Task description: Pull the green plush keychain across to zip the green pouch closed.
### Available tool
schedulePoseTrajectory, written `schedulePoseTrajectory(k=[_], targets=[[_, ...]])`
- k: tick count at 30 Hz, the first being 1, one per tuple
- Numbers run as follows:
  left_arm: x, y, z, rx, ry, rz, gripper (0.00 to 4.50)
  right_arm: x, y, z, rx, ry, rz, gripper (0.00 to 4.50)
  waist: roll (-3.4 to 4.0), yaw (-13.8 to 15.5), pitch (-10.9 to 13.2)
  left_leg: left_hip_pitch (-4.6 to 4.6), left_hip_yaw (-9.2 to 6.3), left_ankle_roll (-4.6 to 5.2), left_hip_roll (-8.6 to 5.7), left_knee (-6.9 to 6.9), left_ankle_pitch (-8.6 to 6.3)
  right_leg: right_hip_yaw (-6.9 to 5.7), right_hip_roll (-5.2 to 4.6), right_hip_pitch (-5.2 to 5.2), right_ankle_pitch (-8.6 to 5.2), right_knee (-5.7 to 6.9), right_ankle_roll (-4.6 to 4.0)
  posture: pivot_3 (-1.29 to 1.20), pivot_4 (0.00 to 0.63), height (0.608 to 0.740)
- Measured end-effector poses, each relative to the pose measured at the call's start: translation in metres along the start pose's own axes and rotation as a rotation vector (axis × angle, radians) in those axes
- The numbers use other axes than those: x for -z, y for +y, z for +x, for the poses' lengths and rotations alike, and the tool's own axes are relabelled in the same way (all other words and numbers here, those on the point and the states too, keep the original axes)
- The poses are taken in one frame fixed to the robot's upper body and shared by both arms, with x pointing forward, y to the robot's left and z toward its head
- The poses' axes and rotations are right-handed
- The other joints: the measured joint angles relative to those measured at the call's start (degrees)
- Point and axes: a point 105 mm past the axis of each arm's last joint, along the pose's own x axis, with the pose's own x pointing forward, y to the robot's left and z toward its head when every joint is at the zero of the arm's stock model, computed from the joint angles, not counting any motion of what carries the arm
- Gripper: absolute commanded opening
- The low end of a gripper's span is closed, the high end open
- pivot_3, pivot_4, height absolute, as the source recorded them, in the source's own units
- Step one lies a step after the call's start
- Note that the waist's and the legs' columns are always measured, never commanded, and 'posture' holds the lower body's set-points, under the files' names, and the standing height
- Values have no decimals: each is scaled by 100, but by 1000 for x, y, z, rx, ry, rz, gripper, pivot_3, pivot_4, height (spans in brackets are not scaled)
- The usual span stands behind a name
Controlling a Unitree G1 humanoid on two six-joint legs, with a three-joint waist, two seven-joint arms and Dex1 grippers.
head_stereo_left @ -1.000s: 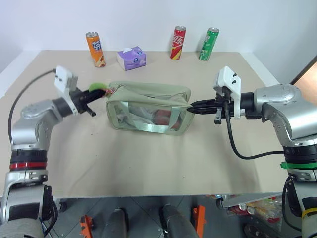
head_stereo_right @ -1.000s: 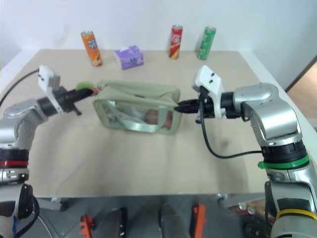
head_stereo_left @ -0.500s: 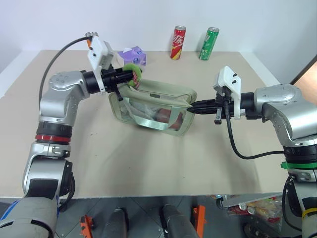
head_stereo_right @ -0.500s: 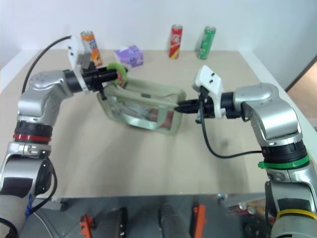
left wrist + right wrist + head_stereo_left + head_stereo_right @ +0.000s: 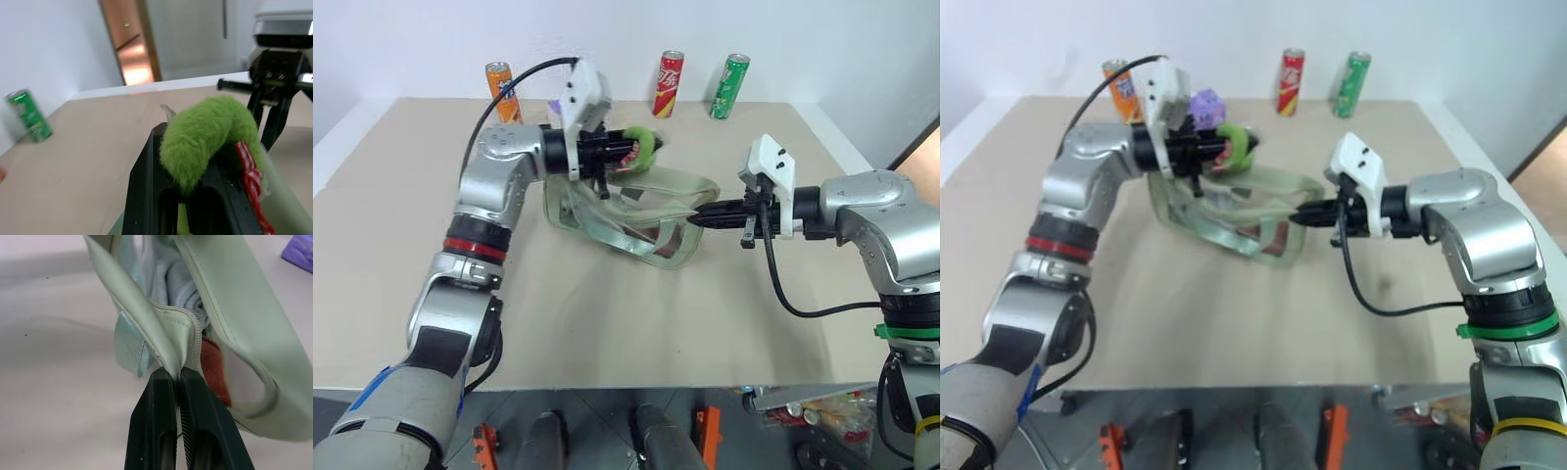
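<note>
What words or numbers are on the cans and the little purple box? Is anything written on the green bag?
Orange can: markings too blurred to read.
Red can: white markings down its side, too small to read.
Green can: white markings, too small to read; blurred in the left wrist view too.
Purple box: no readable text.
Green pouch: no writing visible.
Green plush keychain: no lettering.

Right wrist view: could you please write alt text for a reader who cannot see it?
The right tool, shut, pinches the end of the green pouch beside its zipper. The pouch gapes open beyond, above the beige table.
</note>
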Motion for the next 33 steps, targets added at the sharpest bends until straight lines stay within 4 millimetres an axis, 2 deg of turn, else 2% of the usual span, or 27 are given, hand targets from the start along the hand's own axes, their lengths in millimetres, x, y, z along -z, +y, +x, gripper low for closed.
schedulePoseTrajectory(k=[4,8,14,18,22,24,33], targets=[[11,-8,6,63,79,63,93,1,0,0,-2,0,5,0,4,3,-2,3,-1,1,0,0,1,0,1,2,1,2,1,0,150,740],[22,-5,2,49,119,64,93,0,1,1,-6,-4,1,0,4,24,-2,-6,-4,1,-7,14,1,2,-4,7,1,0,6,0,150,740],[19,3,-5,7,104,59,93,-2,2,1,-6,-8,-2,0,5,16,-1,-10,-3,1,-10,13,0,4,-7,5,0,-4,12,0,150,740],[8,18,-20,-85,52,28,93,-2,2,1,-9,-13,-1,0,6,7,-1,-8,-6,2,-7,11,0,3,-4,4,0,-2,12,0,150,740],[-7,45,-51,-253,-6,-17,93,-3,3,1,-11,-19,-3,0,6,-16,0,-4,-6,2,-7,10,0,3,-3,5,1,-1,13,0,150,740],[-9,49,-58,-283,-19,-26,93,-3,3,1,-12,-21,-6,0,6,-2,0,-5,-5,2,-7,11,0,3,-4,6,1,-1,13,0,150,740],[-1,54,-73,-333,17,-42,3081,-6,4,5,-23,-35,-14,0,6,-3,0,-5,-5,2,-6,11,0,3,-3,5,1,-1,13,0,150,740]])
